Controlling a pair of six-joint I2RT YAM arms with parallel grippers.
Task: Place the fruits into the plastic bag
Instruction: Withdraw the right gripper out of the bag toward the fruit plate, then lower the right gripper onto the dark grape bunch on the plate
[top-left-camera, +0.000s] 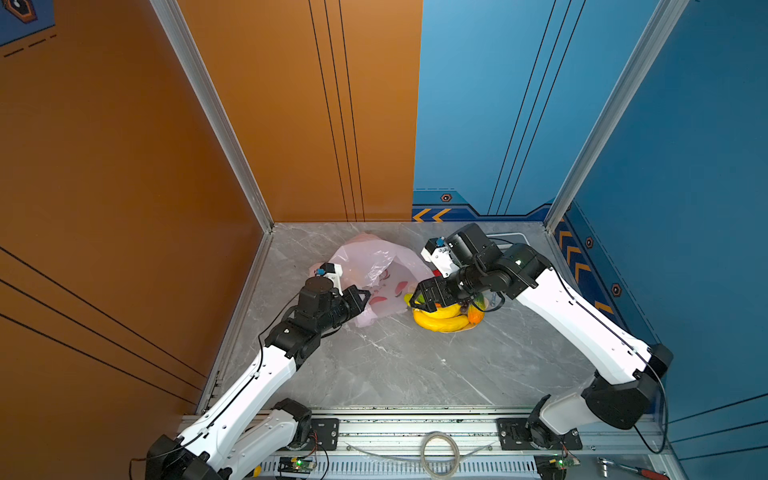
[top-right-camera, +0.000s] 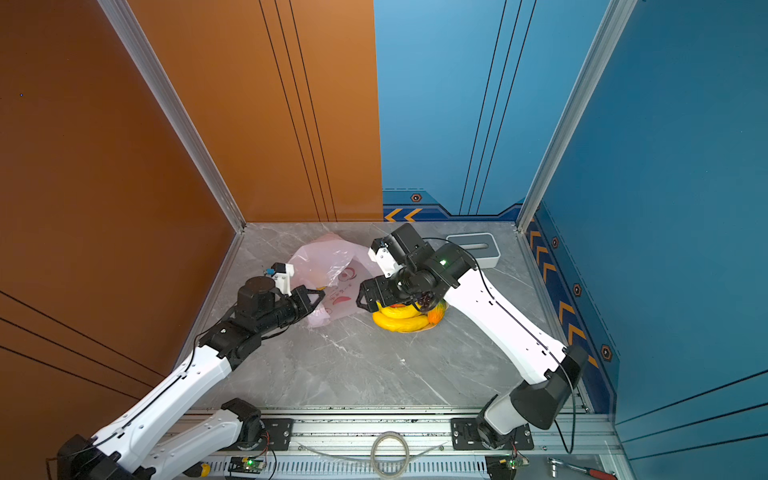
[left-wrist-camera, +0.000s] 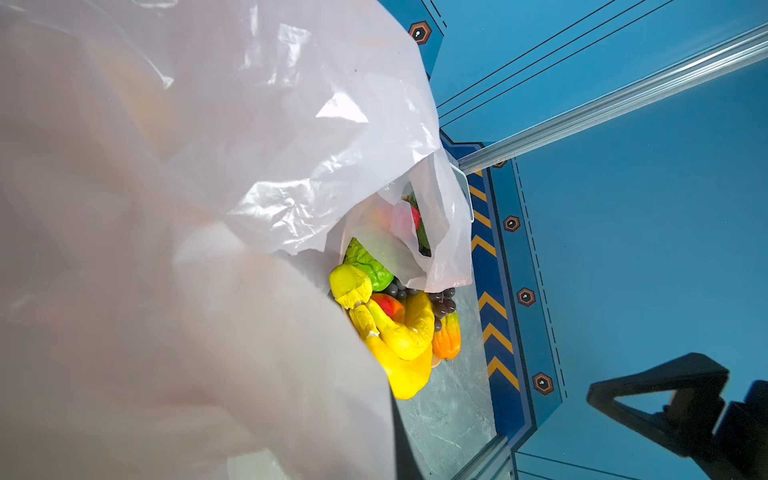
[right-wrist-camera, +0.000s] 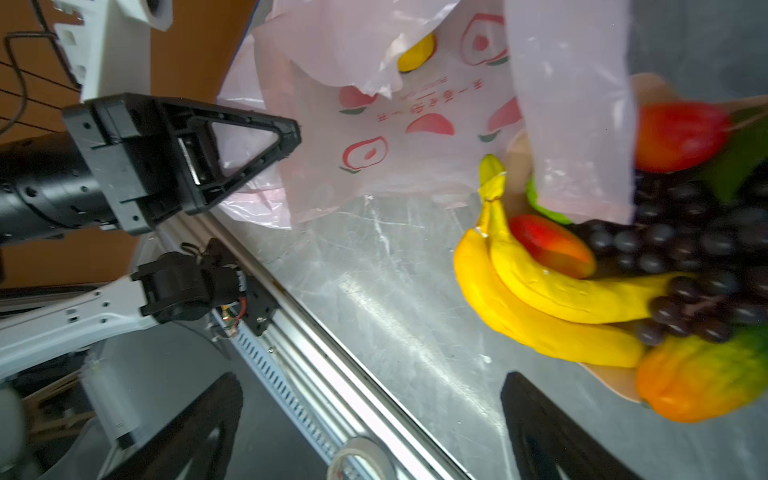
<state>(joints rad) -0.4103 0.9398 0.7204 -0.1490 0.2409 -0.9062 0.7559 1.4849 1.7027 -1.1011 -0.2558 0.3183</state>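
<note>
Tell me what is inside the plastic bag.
A yellow fruit shows at the mouth of the plastic bag. Crumpled film hides the rest of the inside.

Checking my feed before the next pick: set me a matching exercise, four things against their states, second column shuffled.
Things:
1. left tool
2. right tool
3. bananas
4. box

States:
a. open, over the bananas
b. shut on the bag
c. grey-white, in the far right corner
d. yellow, lying outside the bag

Pairs: 1-b, 2-a, 3-d, 4-c
</note>
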